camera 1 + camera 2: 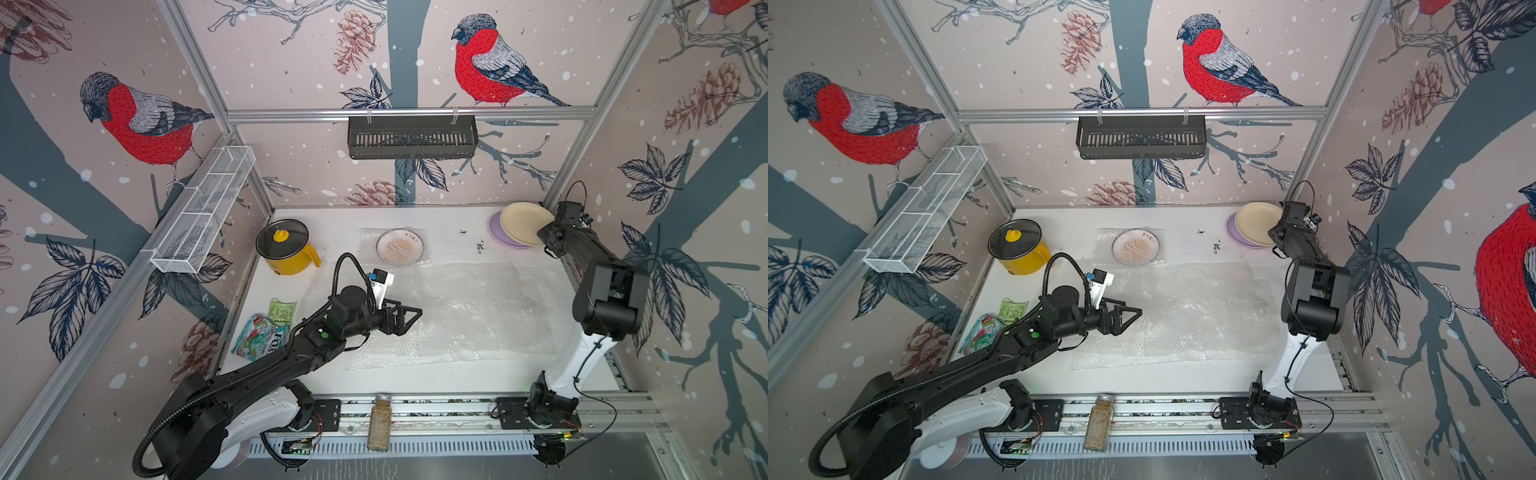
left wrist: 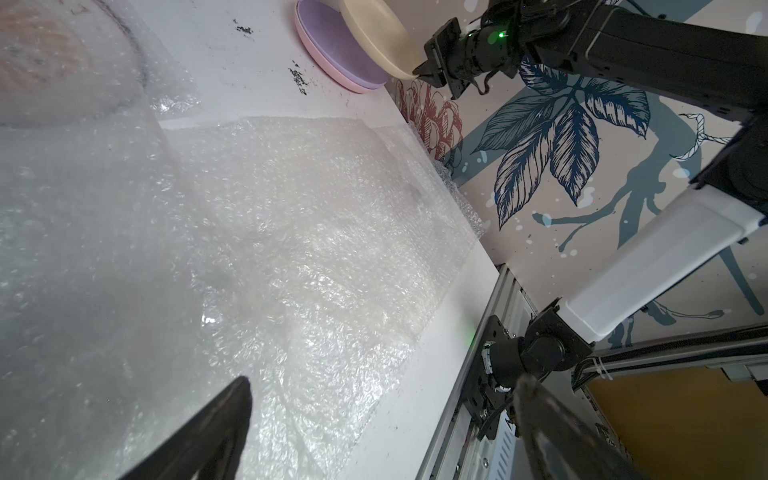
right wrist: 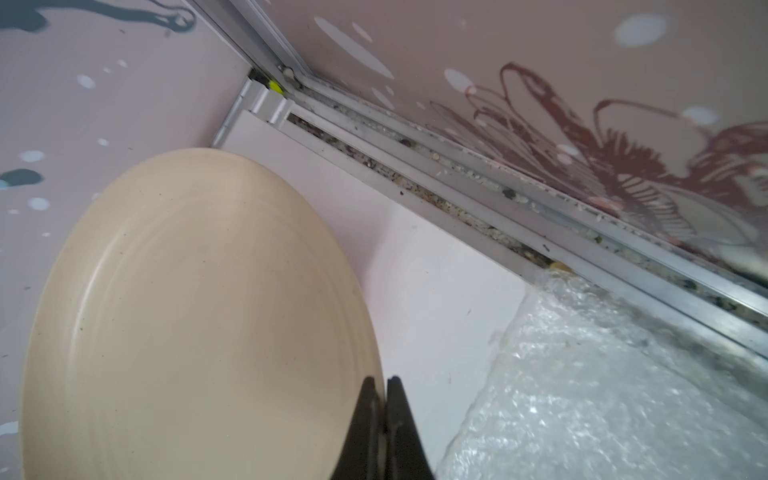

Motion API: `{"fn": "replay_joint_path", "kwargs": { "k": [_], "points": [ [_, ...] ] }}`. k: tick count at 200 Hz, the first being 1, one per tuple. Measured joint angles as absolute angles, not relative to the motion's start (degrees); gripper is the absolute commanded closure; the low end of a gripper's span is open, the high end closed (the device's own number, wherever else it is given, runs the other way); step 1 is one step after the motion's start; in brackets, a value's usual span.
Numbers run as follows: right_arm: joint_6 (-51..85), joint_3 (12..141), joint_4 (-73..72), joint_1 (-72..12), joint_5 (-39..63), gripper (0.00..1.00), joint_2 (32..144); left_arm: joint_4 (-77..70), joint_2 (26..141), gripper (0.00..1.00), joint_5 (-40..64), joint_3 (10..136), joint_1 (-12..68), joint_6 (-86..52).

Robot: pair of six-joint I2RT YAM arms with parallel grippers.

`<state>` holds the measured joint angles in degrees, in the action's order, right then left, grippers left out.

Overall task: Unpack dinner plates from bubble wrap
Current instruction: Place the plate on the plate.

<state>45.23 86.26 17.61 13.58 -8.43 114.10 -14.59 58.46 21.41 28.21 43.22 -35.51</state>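
Right, my right hand [image 3: 381,384] is clenched on the rim of the cream plate [image 1: 524,222], pinching only a thin lip of it. The plate hangs tilted, and its edge away from the hand seems to rest on the lilac plate [image 1: 495,232], which sits in the pink plate [image 2: 353,87] just below. My left hand [image 1: 410,321] is released, jaws wide, hovering over the spread bubble wrap [image 1: 457,316] and holding nothing.

The worry is that thin pinch. If I let go while the plate is this steep, I judge it could slide off the stack or knock against it. If I swing instead, the smooth rim could slip out of the fingers. Lowering until it lies flat before letting go looks safest.

Room is tight around the right hand. The frame rail [image 3: 457,199] and the wall run close beside it, and the corner closes in just past the plates, so I expect the way out to be up and back toward the arm's base. A sheet edge lies just beside the hand and could snag.

Beyond the left hand, the sunburst plate [image 1: 400,248] lies with a small sheet of wrap, apparently not yet unwrapped. The path there is open, and bare worktop [image 1: 449,380] runs behind the hand.
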Motion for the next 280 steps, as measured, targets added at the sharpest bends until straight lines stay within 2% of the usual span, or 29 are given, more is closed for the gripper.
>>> {"fn": "replay_joint_path", "kwargs": {
  "k": [89, 121, 159, 188, 205, 240, 275, 280],
  "points": [
    [43.4, 103.9, 24.5, 11.3, -8.6, 0.93, 128.8, -12.6, 60.1, 0.03, 20.4, 26.9, 43.2, -35.6],
    [42.8, 105.2, 26.5, 11.2, -9.0, 0.86, 130.1, -12.6, 60.1, 0.03, 19.4, 26.9, 43.2, -35.6],
    [41.8, 103.4, 27.6, 10.8, -9.8, 0.61, 128.4, -12.6, 60.0, 0.03, 18.2, 26.7, 43.2, -35.6],
    [40.5, 100.5, 27.4, 9.3, -11.5, 0.38, 124.0, -12.2, 59.9, 0.03, 17.1, 26.7, 43.2, -35.6],
    [40.2, 98.5, 26.4, 7.9, -12.0, 0.29, 120.8, -11.0, 59.6, 0.03, 15.9, 26.7, 43.2, -35.6],
    [38.8, 91.5, 23.1, 4.4, -13.1, 0.15, 112.7, -9.6, 58.5, 0.03, 13.4, 26.9, 43.2, -35.6],
    [38.3, 76.8, 19.6, 0.4, -13.9, 0.0, 100.2, -10.1, 59.7, 0.03, 14.4, 26.7, 43.2, -35.7],
    [38.3, 74.2, 18.7, 0.0, -13.8, 0.01, 98.0, -10.4, 60.4, 0.03, 15.2, 26.7, 43.2, -35.6]
  ]
}}
